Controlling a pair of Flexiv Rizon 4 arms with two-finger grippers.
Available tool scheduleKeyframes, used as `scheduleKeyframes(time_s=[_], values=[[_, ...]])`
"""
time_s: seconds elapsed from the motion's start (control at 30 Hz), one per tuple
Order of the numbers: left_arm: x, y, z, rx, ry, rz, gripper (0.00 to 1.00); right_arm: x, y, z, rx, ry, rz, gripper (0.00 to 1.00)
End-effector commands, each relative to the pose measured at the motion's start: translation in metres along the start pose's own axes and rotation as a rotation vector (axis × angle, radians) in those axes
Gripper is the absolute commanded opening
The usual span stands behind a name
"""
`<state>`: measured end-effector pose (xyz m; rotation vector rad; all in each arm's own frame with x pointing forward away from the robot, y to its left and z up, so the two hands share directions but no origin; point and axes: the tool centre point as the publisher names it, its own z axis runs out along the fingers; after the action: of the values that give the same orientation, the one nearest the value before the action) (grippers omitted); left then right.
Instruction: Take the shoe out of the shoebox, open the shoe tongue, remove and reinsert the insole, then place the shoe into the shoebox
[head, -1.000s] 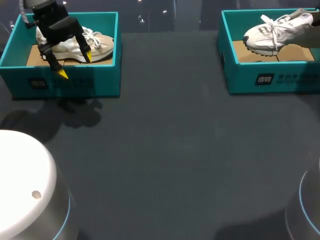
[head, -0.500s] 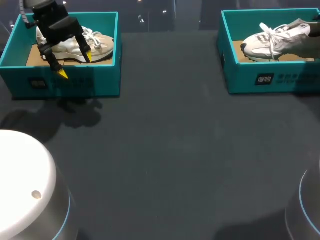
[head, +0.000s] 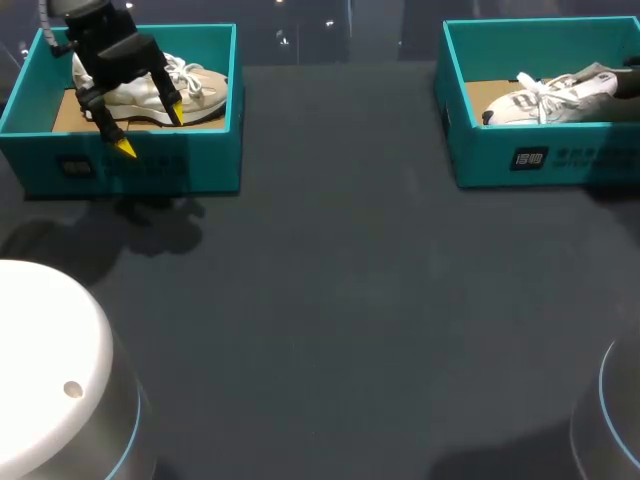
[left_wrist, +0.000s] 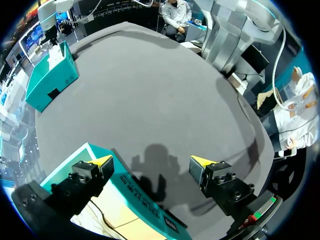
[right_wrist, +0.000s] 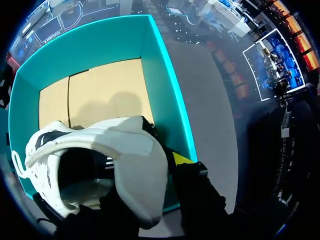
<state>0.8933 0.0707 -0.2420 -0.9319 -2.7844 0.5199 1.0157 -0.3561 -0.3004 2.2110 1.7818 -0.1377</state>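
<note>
Upper left of the head view, our left pincer (head: 150, 130) hangs over the front wall of the left shoebox (head: 130, 165), fingers spread wide with nothing between them. From its wrist camera, one yellow tip sits above the box's cardboard floor and the other out over the dark tabletop (head: 340, 300). A beige shoe (head: 200, 88) lies inside that box, behind the pincer.

Over to the upper right: the white shoe (head: 545, 97) sits low in the right shoebox (head: 540, 158), toe toward the middle of the frame and laces up, with its heel at the frame's right edge. On the right wrist camera, our right pincer (right_wrist: 150, 172) is clamped on the heel. One yellow fingertip (right_wrist: 180, 159) presses on its outer side, next to the teal wall, and the other finger is hidden by the shoe.
</note>
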Motion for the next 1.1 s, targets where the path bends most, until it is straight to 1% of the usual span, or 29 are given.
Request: scheduleKeyframes(time_s=[0.03, 0.43, 0.8, 1.1], values=[[0.000, 0.000, 0.000, -0.002, 0.001, 0.000, 1.00, 0.004, -0.001, 0.009, 0.009, -0.011, 0.003, 0.00], [0.000, 0.000, 0.000, -0.002, 0.001, 0.000, 1.00, 0.029, -0.011, 0.022, 0.027, 0.015, -0.043, 0.00], [0.000, 0.000, 0.000, -0.002, 0.001, 0.000, 1.00, 0.037, -0.018, 0.038, 0.033, 0.028, -0.046, 0.00], [0.000, 0.000, 0.000, -0.002, 0.001, 0.000, 1.00, 0.045, -0.019, 0.055, 0.049, 0.057, -0.058, 0.00]])
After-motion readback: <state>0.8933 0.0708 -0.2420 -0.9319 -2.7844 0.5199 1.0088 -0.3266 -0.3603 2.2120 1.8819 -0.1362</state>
